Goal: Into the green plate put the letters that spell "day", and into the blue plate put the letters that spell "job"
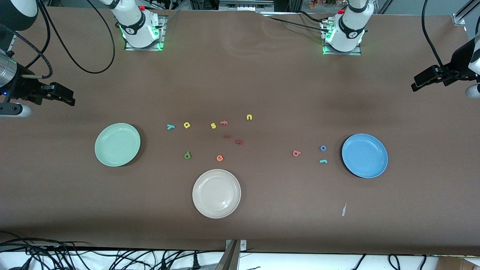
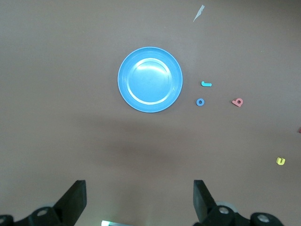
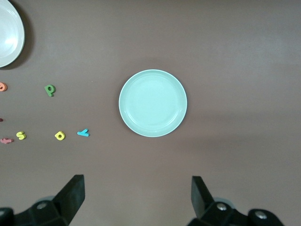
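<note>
White plate (image 1: 216, 193) lowest in frame, unused. Green plate (image 1: 117, 144) mid-left, bare; d (image 1: 187, 155), a (image 1: 186, 125), y (image 1: 170, 126) loose beside it. Blue plate (image 1: 364, 155) mid-right, bare; j (image 1: 323, 161), o (image 1: 323, 148), b (image 1: 296, 153) alongside. Left gripper (image 1: 422, 80) at right edge and right gripper (image 1: 62, 95) at left edge wide apart, empty, waiting above worktop (image 1: 262, 82).

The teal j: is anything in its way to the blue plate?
Nothing visible. The teal j lies on bare table right beside the blue plate, toward the right arm's end, with only cloth between them. The blue o sits just farther from the front camera, off that path.
</note>
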